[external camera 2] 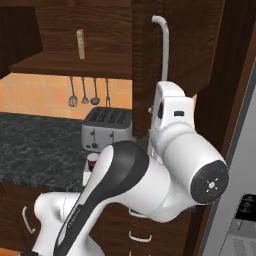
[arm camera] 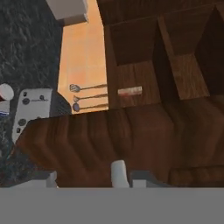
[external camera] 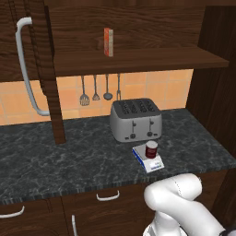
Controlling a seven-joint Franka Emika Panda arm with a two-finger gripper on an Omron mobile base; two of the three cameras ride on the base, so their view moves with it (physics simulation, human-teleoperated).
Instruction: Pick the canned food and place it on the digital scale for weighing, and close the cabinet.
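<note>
Can: the canned food (external camera: 151, 149) is seen upright on the digital scale (external camera: 148, 159), just in front of the toaster (external camera: 135, 120) on the dark counter (external camera: 55, 156) — the weighing part is judged done.
Cabinet: the cabinet (external camera: 138, 27) is seen with both doors swung out; the left door's handle (external camera: 25, 69) shows in the left base view, the right door's handle (external camera 2: 163, 47) in the right base view. An orange-red box (external camera: 108, 42) stands on the shelf inside.
Gripper: the gripper (arm camera: 83, 175) is brought against the edge of a brown door panel (arm camera: 109, 140); a pale bar, likely the handle, is seen between the finger tips.
Jaws: they are released — the tips stand wide apart at the frame's bottom, and no firm grasp is shown.
Risk, slip: if the bar is not truly caught, the door could be left ajar when it is swung.
Risk, sweep: the arm's elbow (external camera 2: 200, 175) is carried near the counter's edge; a wide swing could knock the can off the scale.
</note>
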